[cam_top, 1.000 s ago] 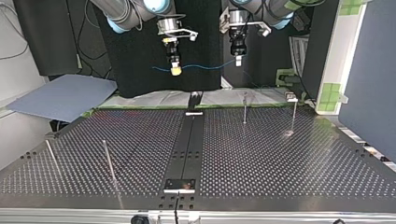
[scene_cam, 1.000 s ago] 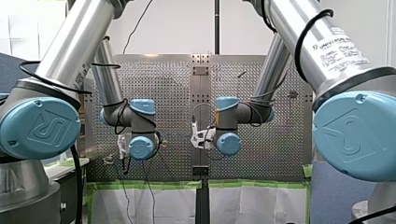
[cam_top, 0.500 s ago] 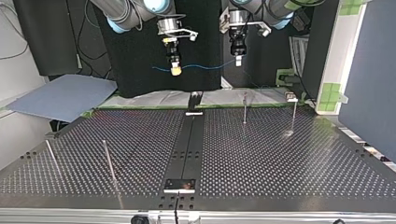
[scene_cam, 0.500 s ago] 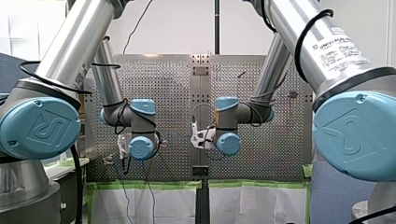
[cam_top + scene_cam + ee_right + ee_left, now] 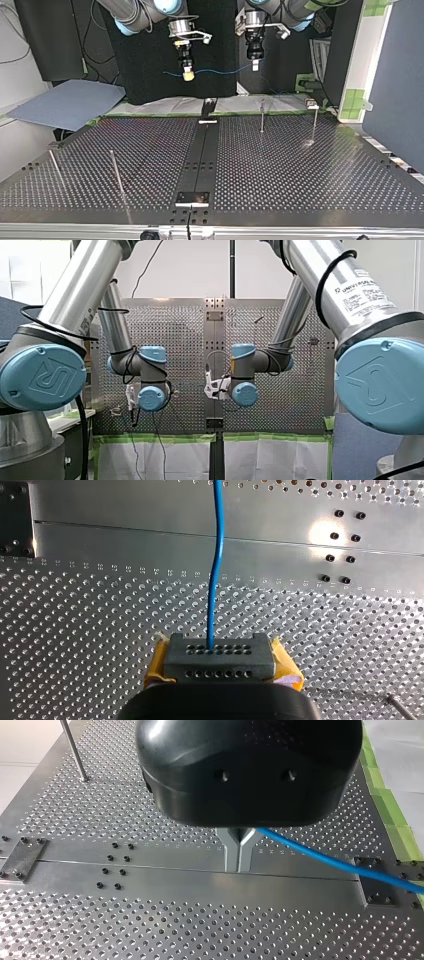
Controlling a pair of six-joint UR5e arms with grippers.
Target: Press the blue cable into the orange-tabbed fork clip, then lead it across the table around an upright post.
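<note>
In the front view the moulded blue joint cap (image 5: 42,377) on my left arm bears a raised "UR" logo. Its twin (image 5: 382,385) on my right arm bears the same. Above that one, a white label (image 5: 362,292) on the brushed-metal tube reads "UNIVERSAL ROBOTS" — the print beneath is too fine to read.

At the top view's left, a matte blue-grey sheet (image 5: 70,102) lies off the corner of the bench (image 5: 300,175), a metal plate drilled with a regular grid of holes. Two thin steel posts (image 5: 116,172) stand on the bench's left half, and a smooth dark strip (image 5: 202,155) runs down its middle. Above the far edge, my right end effector (image 5: 188,75), tipped with yellow pads, is clenched on the blue cable (image 5: 220,71). The cable hangs in the air well clear of the bench and runs in a shallow sag to my left end effector (image 5: 255,64), which grips it too. Further right, two upright posts (image 5: 261,117) stand near the far edge.

In the left wrist view, flat metal fingers (image 5: 232,852) press together under a glossy, rounded black housing, and the cable leaves sideways from between them. In the right wrist view the cable enters a grey block drilled with rows of small holes, flanked by yellow pads — tiny numbers etched along the bench's holes are illegible.
</note>
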